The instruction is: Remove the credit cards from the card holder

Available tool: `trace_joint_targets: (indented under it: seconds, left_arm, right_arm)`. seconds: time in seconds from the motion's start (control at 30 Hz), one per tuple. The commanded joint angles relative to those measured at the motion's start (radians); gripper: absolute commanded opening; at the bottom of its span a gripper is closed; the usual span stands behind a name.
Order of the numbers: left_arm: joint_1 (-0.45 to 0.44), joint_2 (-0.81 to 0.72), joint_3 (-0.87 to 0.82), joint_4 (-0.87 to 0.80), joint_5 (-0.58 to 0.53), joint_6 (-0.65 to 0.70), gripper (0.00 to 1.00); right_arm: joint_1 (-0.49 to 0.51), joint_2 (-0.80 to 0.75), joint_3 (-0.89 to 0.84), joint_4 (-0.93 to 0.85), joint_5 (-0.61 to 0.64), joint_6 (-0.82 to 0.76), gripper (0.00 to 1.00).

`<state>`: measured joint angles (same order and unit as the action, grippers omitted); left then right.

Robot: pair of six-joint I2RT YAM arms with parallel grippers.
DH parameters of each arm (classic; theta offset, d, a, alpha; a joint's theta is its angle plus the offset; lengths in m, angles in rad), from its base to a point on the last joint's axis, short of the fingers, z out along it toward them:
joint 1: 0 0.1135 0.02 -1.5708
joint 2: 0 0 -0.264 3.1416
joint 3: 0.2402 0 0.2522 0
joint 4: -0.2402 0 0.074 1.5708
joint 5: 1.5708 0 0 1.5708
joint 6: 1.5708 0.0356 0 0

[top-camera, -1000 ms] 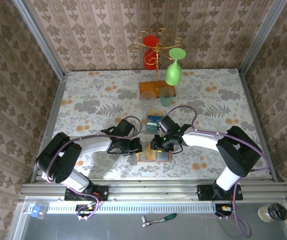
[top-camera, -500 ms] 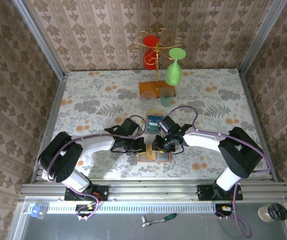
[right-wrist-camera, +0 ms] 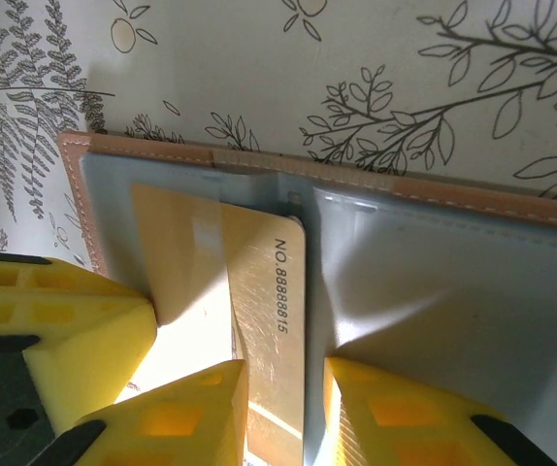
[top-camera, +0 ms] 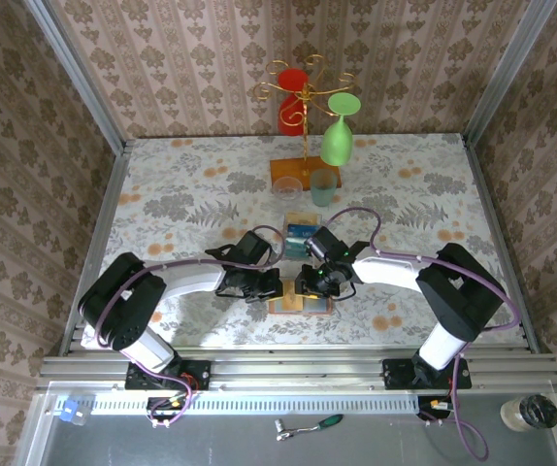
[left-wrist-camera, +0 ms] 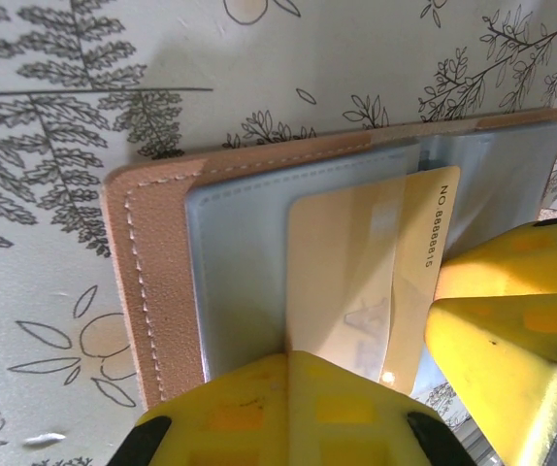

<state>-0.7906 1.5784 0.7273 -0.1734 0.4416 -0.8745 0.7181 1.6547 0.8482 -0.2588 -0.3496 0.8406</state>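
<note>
- Left gripper (left-wrist-camera: pixel 288 398): pressed together on the holder's left half.
- Holder (left-wrist-camera: pixel 152 282): open by the table's (top-camera: pixel 162 204) near edge, long axis left-right.
- Card (left-wrist-camera: pixel 356 262): gold, half out of its pocket, lying along the fold.
- Right gripper (right-wrist-camera: pixel 283 427): straddles the card; we cannot tell whether it pinches.

A gold card (right-wrist-camera: pixel 264 330) is showing dark print reading "NO.88888815" along one long edge, the edge that is lying nearest the card holder's (right-wrist-camera: pixel 434 282) middle fold. Both wrist views are showing this number. No other text is coming through legibly.
</note>
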Motion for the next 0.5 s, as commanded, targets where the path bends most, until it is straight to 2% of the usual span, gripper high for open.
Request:
trace_joint_targets:
  seconds: [0.0,0.47]
  left_arm:
    - [0.002,0.019,-0.008,-0.027,-0.02,0.004,0.0]
    - [0.004,0.016,-0.012,-0.027,-0.02,0.003,0.0]
  right_arm:
    - [0.005,0.017,-0.019,0.033,-0.028,0.006,0.27]
    - [0.006,-0.019,-0.028,0.07,-0.053,0.026,0.21]
